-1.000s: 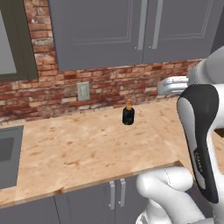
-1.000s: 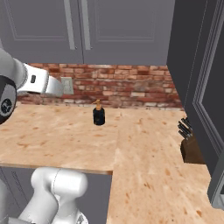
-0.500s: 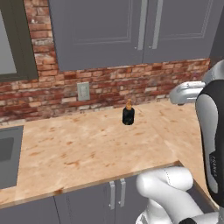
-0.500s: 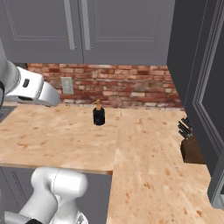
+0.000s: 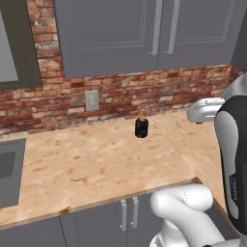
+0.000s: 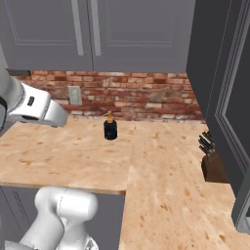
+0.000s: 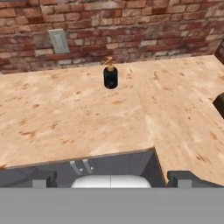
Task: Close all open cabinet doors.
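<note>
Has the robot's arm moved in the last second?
Yes. In the right base view the gripper has moved lower.

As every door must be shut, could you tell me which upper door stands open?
The far-right door, swung out over the knife block; the two doors above the bottle sit flush.

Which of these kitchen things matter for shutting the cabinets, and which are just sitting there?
For the job:
- tall slate-grey upper cabinet doors with silver bar handles

Just lying about:
- small black soap bottle
- dark wooden knife block
- grey wall outlet
- sink
</note>
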Tool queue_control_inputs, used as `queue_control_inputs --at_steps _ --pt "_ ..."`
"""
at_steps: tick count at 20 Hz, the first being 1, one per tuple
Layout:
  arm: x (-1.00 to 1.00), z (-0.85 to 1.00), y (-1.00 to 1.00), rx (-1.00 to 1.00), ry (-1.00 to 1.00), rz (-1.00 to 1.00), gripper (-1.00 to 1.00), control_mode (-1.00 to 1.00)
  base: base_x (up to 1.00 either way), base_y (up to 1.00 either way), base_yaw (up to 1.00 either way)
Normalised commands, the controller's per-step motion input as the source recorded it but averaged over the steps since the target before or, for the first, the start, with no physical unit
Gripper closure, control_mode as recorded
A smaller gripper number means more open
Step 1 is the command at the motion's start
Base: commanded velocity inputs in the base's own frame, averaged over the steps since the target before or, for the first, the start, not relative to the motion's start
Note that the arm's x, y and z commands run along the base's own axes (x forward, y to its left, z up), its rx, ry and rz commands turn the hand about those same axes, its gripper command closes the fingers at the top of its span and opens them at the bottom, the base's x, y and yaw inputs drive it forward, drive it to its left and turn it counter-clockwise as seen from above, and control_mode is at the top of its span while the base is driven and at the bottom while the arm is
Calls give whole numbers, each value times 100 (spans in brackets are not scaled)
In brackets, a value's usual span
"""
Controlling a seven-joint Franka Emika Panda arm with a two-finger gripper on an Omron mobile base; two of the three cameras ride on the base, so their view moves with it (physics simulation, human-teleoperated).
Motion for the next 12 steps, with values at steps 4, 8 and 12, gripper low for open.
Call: queue_control_inputs --at_steps 4,8,12 --pt "-14 -25 -9 0 0 0 -100 -100 0 0 0" --pt "-29 -16 -6 0 0 0 -100 -100 0 0 0" --pt "0 0 0 0 0 0 -100 100 -35 19 -8"
